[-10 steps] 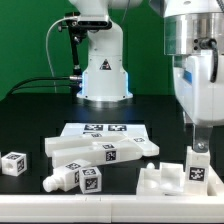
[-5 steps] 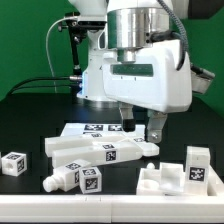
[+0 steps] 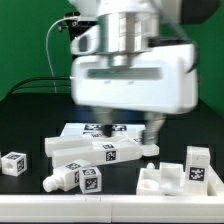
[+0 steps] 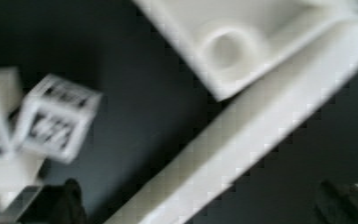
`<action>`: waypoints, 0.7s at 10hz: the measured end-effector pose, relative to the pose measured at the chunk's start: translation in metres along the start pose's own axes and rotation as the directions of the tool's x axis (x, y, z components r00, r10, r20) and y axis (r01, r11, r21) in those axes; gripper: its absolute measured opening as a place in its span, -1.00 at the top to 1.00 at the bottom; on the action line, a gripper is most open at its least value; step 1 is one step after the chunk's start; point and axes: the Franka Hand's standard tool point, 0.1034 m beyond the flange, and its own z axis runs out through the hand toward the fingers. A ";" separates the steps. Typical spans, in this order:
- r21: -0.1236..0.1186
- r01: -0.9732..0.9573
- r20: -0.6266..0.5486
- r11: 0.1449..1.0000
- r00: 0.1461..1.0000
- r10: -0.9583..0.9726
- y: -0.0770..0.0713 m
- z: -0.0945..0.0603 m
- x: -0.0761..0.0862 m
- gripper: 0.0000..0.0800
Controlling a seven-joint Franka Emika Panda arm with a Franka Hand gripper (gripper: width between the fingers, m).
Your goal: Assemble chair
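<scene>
Nearest on the dark tabletop (image 3: 120,208) lie a short tagged bar (image 3: 76,179) toward the left and one notched panel (image 3: 158,182) toward the right. One upright tagged block (image 3: 197,166) stands at the panel's right end. One small cube (image 3: 13,163) sits apart at the far left. Behind the short bar runs a long bar (image 3: 100,148); the bars overlap, so beyond these two the count is unclear. Farther back lies the marker board (image 3: 85,130), with the arm's base (image 3: 104,78) well behind it.

The fingers (image 3: 151,126) hang spread apart and released, grasping nothing, over the white front rail. The exterior view blurs them and does not show whether they touch anything.

The wrist view gives what that view lacks. Both dark fingertips stand wide, with the white front rail crossing the gap between them diagonally and clear of each tip. A panel with a rounded notch (image 4: 247,45) lies beyond the rail, and tagged pieces (image 4: 55,118) lie off to one side. The cube and upright block appear in the exterior view alone.
</scene>
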 end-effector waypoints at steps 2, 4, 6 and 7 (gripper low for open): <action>-0.019 0.122 0.012 0.992 0.993 -0.121 0.036 0.013 0.017 -0.62; -0.009 0.133 0.013 0.991 0.991 -0.133 0.027 0.012 0.012 -0.62; -0.012 0.130 0.015 0.991 0.991 -0.130 0.030 0.013 0.013 -0.62; -0.021 0.135 0.028 0.991 0.991 -0.134 0.043 0.020 0.016 -0.62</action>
